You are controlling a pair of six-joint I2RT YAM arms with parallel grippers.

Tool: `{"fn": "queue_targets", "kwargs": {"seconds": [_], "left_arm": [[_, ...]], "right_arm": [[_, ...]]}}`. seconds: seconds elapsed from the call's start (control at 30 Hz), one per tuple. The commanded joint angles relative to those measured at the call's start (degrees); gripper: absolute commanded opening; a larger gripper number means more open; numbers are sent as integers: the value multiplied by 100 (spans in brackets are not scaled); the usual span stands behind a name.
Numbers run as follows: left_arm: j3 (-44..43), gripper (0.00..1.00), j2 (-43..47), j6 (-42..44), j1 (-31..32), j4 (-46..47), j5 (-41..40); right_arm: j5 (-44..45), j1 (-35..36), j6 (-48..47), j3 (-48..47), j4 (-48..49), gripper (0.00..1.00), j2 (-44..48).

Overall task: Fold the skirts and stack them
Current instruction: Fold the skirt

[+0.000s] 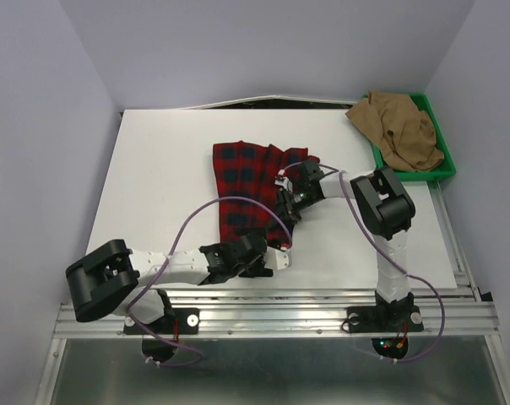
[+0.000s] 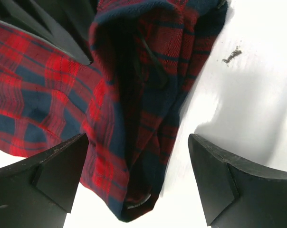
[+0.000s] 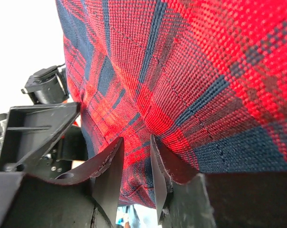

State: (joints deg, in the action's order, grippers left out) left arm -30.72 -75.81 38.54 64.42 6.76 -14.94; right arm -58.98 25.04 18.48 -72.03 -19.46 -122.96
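Both arms meet at the near end of the plaid skirt (image 1: 246, 181).
Nearest, the left gripper (image 2: 138, 152) stands wide open and holds nothing, its fingers astride the skirt's bunched near corner on the table (image 1: 154, 186). Just beyond it, the right gripper (image 3: 136, 142) is nearly closed, pinching a fold of the same skirt at its right edge. Far right, the tan skirt (image 1: 403, 126) lies crumpled in the tray (image 1: 424, 175), spilling over its left rim.

Red plaid skirt (image 1: 246, 181) on white table (image 1: 162, 186)
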Motion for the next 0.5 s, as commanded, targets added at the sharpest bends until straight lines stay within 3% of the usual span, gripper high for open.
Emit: {"fn": "queue_targets", "kwargs": {"seconds": [0.0, 0.33, 0.47], "left_arm": [[5, 97, -196, 39, 44, 589, -308], [277, 80, -224, 136, 114, 888, -369], [321, 82, -372, -180, 193, 1081, -527]], "right_arm": [[1012, 63, -301, 172, -154, 36, -527], [985, 63, -284, 58, -242, 35, -721], [915, 63, -248, 22, -251, 35, -774]]}}
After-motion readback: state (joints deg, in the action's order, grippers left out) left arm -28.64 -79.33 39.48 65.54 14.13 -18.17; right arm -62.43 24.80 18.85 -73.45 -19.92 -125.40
